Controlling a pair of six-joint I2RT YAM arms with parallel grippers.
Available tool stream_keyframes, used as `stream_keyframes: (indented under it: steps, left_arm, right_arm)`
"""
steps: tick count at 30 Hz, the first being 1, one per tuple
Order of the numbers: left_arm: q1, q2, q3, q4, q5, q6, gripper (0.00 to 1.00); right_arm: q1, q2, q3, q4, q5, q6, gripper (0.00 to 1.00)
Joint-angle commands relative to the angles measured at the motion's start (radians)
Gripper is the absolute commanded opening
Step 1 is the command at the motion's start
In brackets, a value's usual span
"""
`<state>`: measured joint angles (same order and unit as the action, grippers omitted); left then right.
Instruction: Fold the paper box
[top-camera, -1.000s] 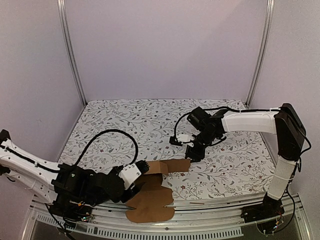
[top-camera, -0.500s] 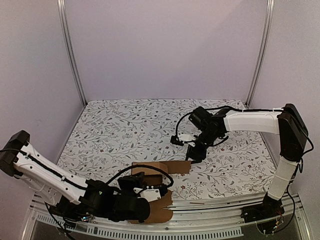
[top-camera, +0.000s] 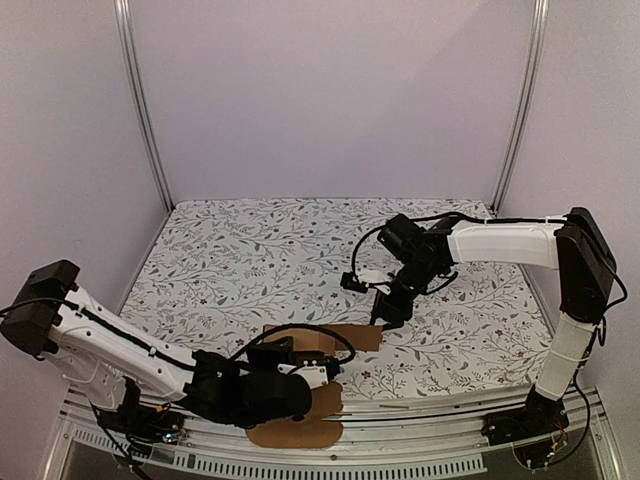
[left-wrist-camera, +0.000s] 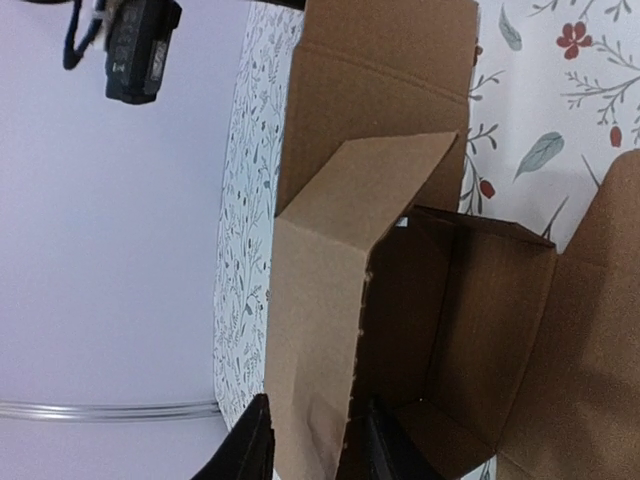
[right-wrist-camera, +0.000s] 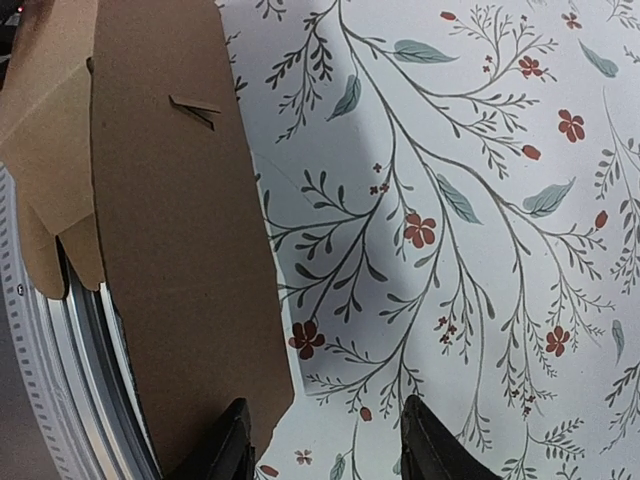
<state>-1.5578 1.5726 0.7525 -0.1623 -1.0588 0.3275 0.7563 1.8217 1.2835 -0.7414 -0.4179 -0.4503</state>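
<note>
The left gripper (left-wrist-camera: 315, 420) straddles an upright side wall (left-wrist-camera: 315, 300) of the box (left-wrist-camera: 470, 300). At the bottom of its wrist view, one dark finger (left-wrist-camera: 245, 450) lies against the wall's outer face. The other (left-wrist-camera: 385, 450) is inside the box, close to the inner face, and whether the two actually pinch the cardboard cannot be told. Above them the top of that wall leans inward over the dark, open inside of the box, and a further panel runs flat toward the top of the frame. The right gripper (right-wrist-camera: 325, 420) stands with its jaws apart and grips nothing. One finger (right-wrist-camera: 230, 445) is over a flat brown flap (right-wrist-camera: 180, 250) and the other (right-wrist-camera: 440, 450) is over the flowered table (top-camera: 250, 250). The flap's edge passes between them at the bottom of that frame. In the top view the box sits low in the middle, at the near edge of the table. This flap runs to the right, ending just below the right gripper at centre right. A rounded flap (top-camera: 295, 432) at the bottom reaches out over the metal rail (top-camera: 420, 440). The left arm comes in low from the lower left.
</note>
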Motion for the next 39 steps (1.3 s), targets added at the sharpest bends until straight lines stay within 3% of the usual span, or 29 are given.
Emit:
stream_keyframes:
  steps: [1,11,21,30,39]
  left_arm:
    - [0.042,0.046,-0.013,0.135,-0.008,0.091,0.22]
    - [0.082,0.083,-0.040,0.330,-0.035,0.150,0.00]
    - [0.121,0.079,-0.050,0.414,-0.038,0.192,0.00]
    - [0.132,0.046,-0.051,0.385,0.016,0.107,0.00]
    - [0.157,0.043,-0.040,0.390,0.041,0.048,0.00]
  right_arm:
    - [-0.001,0.006,0.003,-0.021,-0.043,0.000,0.49]
    - [0.015,0.033,0.030,-0.066,-0.174,-0.016,0.50]
    - [0.028,0.067,0.081,-0.132,-0.277,0.016,0.51]
    - [0.028,0.083,0.134,-0.139,-0.350,0.025,0.54]
    - [0.045,0.111,0.168,-0.134,-0.422,-0.023,0.47]
